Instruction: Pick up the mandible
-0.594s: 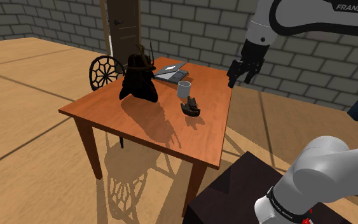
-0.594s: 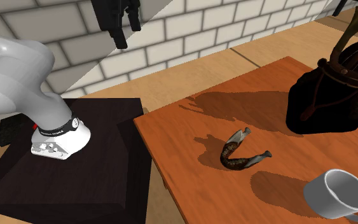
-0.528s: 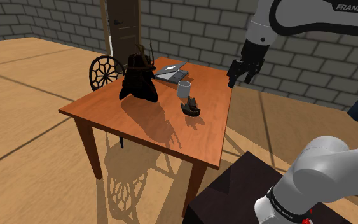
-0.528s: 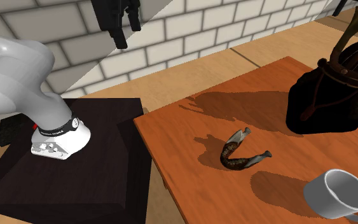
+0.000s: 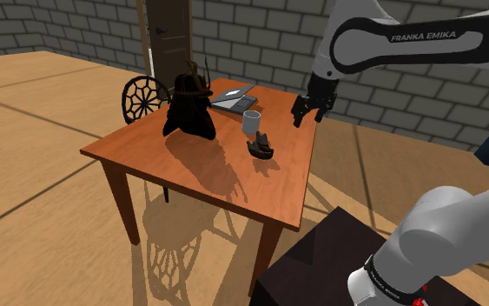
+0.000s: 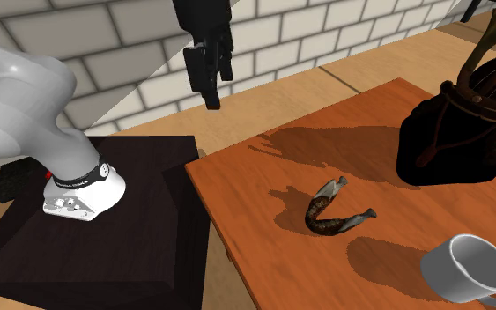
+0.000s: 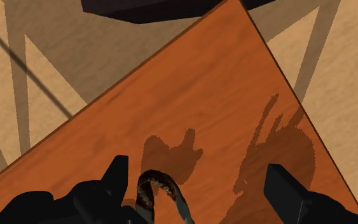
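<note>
We are hovering our pincer (image 7: 198,181), spread wide, above the tabletop (image 7: 190,95), the mandible (image 7: 155,194) lying below it.

Gripper (image 5: 307,112) hangs by table (image 5: 160,161) edge — mandible (image 5: 261,146) lies on tabletop just beside white cup (image 5: 251,121), apart from gripper.

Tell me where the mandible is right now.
In the second exterior view, the mandible lies on the orange-brown table, near the edge beside the stand, with the white cup to its lower right.
</note>
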Motion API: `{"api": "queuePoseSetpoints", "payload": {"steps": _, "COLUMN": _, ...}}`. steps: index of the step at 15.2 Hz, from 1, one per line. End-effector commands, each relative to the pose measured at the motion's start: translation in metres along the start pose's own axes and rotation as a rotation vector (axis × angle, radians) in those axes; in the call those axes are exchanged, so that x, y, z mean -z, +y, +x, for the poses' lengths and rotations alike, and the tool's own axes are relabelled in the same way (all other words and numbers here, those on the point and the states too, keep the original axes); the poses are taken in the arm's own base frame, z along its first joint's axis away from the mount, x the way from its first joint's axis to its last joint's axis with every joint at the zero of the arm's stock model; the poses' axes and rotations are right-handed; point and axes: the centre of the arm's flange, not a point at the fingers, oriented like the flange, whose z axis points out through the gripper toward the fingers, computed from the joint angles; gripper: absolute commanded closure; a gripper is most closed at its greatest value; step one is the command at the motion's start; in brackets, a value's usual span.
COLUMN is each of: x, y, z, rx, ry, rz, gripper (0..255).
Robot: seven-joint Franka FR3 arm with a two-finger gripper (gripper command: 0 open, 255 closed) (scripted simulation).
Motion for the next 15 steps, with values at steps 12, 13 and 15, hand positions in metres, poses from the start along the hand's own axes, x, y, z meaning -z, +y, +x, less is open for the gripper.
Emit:
{"api": "queuePoseSetpoints", "payload": {"steps": 12, "x": -0.13, "y": 0.026, "z": 0.109, "rx": -0.049, "ry": 0.017, "rz": -0.006, "gripper": 0}}
{"api": "queuePoseSetpoints", "payload": {"steps": 13, "x": -0.14, "y": 0.028, "z": 0.117, "rx": -0.052, "ry": 0.018, "rz": -0.007, "gripper": 0}}
{"api": "queuePoseSetpoints", "payload": {"steps": 15, "x": -0.159, "y": 0.032, "z": 0.134, "rx": -0.06, "ry": 0.02, "rz": -0.008, "gripper": 0}}
